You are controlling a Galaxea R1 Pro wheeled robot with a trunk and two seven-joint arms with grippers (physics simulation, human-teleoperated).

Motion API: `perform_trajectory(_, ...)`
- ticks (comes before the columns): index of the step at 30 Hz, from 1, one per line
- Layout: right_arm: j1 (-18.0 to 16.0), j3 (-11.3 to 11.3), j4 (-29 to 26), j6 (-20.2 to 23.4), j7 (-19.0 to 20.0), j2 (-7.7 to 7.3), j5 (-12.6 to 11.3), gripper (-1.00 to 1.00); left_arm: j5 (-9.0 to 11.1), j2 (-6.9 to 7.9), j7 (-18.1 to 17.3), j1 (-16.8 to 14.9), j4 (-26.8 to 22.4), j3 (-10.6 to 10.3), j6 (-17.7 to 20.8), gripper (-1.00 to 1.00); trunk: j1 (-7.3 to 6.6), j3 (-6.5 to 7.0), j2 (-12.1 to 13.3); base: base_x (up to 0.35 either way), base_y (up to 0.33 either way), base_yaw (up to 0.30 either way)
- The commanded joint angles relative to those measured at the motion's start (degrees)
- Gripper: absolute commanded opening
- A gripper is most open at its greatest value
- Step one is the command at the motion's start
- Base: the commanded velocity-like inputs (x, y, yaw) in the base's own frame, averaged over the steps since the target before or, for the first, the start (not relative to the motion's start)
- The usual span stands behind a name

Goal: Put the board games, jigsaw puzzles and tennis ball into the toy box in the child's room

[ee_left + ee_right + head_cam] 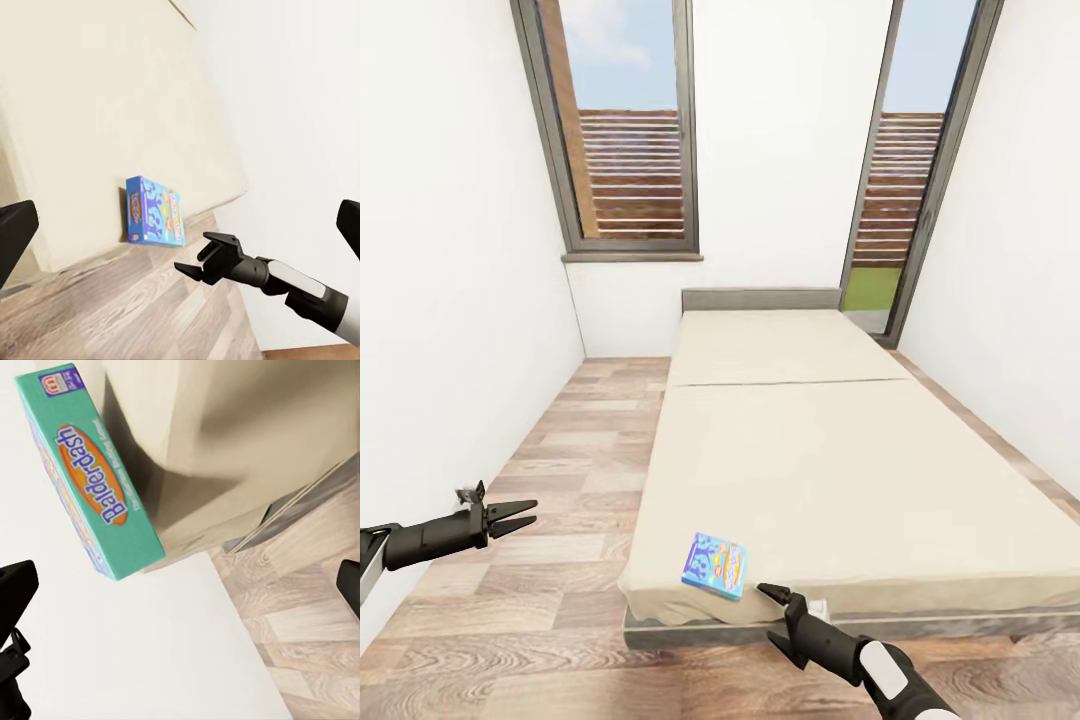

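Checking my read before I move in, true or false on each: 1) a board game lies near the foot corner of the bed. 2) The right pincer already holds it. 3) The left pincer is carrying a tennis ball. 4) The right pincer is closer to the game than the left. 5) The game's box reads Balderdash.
1) True: the board game lies flat on the bed near its front corner.
2) False: the right pincer is open beside the box, not gripping it.
3) False: the left pincer holds nothing, out over the floor.
4) True.
5) True: the right wrist view shows that name on its side.
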Motion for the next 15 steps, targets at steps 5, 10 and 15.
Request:
perform_trajectory(5,-0.08,-0.24,-0.12,0.55,0.04,0.41,0.13,1.0,-0.3,-0.01,-0.34,-0.02,0.0,0.2,0.54,1.0,0.44,-0.42,-0.84,0.0,0.0,0.0)
perform_trajectory(10,-0.1,-0.19,-0.17,0.62,0.21,0.55,0.21,1.0,-0.33,-0.01,-0.34,-0.02,0.0,0.17,0.53,1.0,0.44,-0.42,-0.84,0.0,0.0,0.0)
perform_trajectory(15,-0.11,-0.15,-0.25,0.6,0.44,0.64,0.25,1.0,-0.29,-0.01,-0.34,-0.03,-0.01,0.12,0.52,1.0,0.44,-0.42,-0.84,0.0,0.0,0.0)
